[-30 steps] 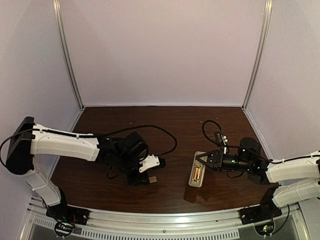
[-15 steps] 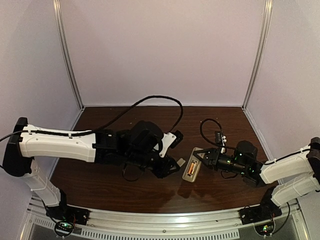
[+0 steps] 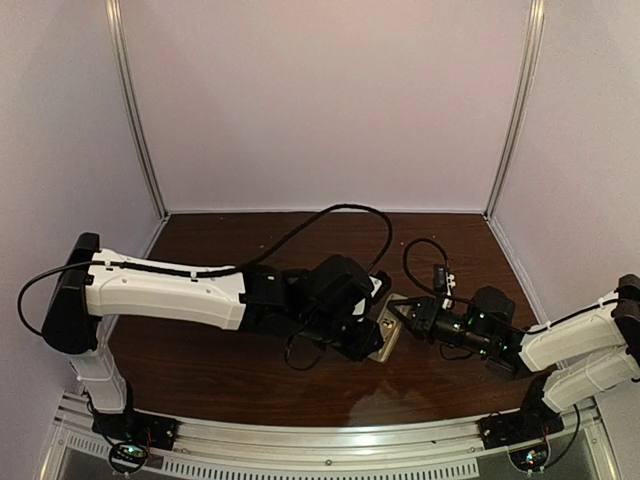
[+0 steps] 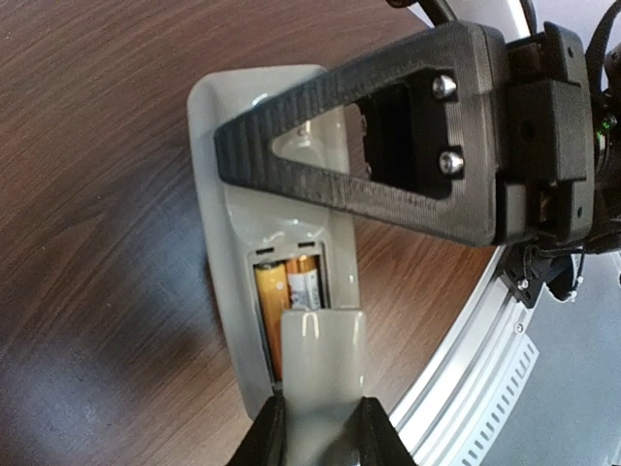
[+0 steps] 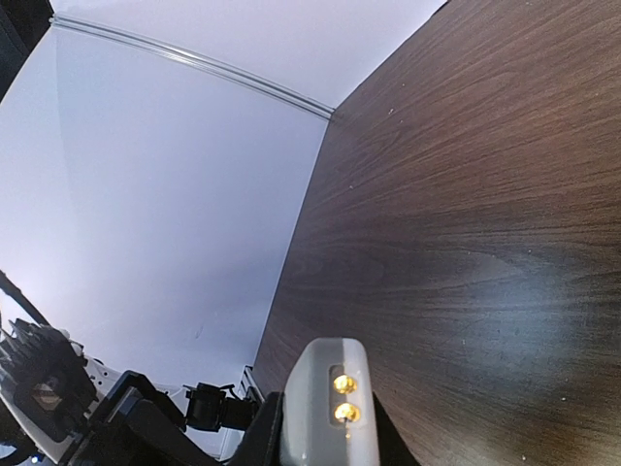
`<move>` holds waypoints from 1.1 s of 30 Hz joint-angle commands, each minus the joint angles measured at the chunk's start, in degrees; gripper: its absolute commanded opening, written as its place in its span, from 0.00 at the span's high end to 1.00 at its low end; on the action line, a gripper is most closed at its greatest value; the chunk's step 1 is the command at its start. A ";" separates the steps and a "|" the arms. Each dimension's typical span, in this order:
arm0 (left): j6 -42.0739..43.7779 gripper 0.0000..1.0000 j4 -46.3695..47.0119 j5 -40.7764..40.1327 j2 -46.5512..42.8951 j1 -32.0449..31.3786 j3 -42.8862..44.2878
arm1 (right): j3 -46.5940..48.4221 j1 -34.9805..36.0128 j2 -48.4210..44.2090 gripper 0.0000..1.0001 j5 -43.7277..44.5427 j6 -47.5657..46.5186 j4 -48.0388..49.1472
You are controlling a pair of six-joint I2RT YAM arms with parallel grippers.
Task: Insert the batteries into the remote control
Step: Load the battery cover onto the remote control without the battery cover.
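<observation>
The batteries [image 4: 288,291] are seen side by side in the open bay of the remote control [image 4: 233,252], their copper-gold cases showing at the upper end of the bay; their lower ends are hidden. The remote control is held back-up above the dark wooden table [image 4: 97,146], near its middle in the overhead view and between the two arms. The lower part of the bay is overlapped by a small flat pale grey plate [image 4: 325,364], which is tilted over the batteries with its upper edge about halfway along them. This plate is pinched at its near end by the left gripper [image 4: 318,432], whose two dark fingers [image 4: 267,439] are pressed against its sides. The far end of the remote control is gripped by the right gripper [image 3: 403,317], one black triangular finger [image 4: 388,146] of which is seen lying across the pale beige back above the bay. In the right wrist view, the end face of the handset, with two small gold dots, is seen clamped between the closed jaws. In the overhead view, the two grippers are brought close together over the remote control, most of which is covered by them.
</observation>
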 commanded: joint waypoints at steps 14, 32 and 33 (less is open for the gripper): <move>-1.92 0.89 -5.18 -5.71 4.06 -0.24 6.20 | -0.91 1.64 -1.45 1.00 4.07 0.23 1.38; -0.63 0.88 -5.07 -4.80 5.90 -0.21 8.32 | -0.56 2.83 0.34 1.00 4.48 0.54 2.89; -0.81 0.88 -5.21 -4.75 6.06 -0.21 8.36 | -0.56 2.83 0.17 1.00 4.46 0.53 2.85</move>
